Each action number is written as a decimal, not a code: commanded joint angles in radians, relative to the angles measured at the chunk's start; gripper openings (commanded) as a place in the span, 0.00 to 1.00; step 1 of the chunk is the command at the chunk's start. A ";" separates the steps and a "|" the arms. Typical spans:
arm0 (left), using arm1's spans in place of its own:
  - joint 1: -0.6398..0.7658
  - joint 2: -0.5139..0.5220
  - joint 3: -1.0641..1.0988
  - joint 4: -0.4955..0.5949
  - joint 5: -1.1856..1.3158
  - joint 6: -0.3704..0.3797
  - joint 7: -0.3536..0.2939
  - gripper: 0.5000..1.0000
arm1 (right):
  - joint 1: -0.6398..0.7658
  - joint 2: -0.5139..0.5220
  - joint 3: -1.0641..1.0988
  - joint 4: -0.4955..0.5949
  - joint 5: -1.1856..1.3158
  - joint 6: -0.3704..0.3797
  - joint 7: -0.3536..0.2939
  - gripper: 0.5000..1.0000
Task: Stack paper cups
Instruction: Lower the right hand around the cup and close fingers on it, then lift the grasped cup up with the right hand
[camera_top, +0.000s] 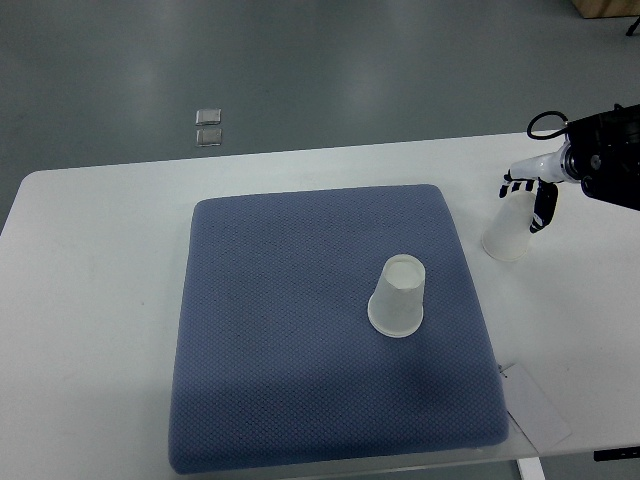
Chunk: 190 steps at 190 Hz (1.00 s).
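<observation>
Paper cup (398, 297) inverted on blue mat (300, 400); right hand (530, 200) grips second cup (508, 232) on white table (90, 300) beside mat.

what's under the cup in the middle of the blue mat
The cup stands upside down, rim resting on the blue mat, which lies on the white table. Whether anything sits inside the cup cannot be seen; its walls cover that spot.
</observation>
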 joint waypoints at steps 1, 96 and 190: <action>0.000 0.000 0.000 0.000 0.000 0.000 0.000 1.00 | -0.001 0.001 0.000 0.000 0.000 0.000 0.000 0.66; 0.000 0.000 0.000 0.000 0.000 0.000 0.000 1.00 | -0.006 0.004 0.000 0.000 0.000 -0.010 0.000 0.39; 0.000 0.000 0.000 0.000 0.000 0.000 0.000 1.00 | 0.071 -0.031 0.000 0.023 0.011 0.015 0.000 0.39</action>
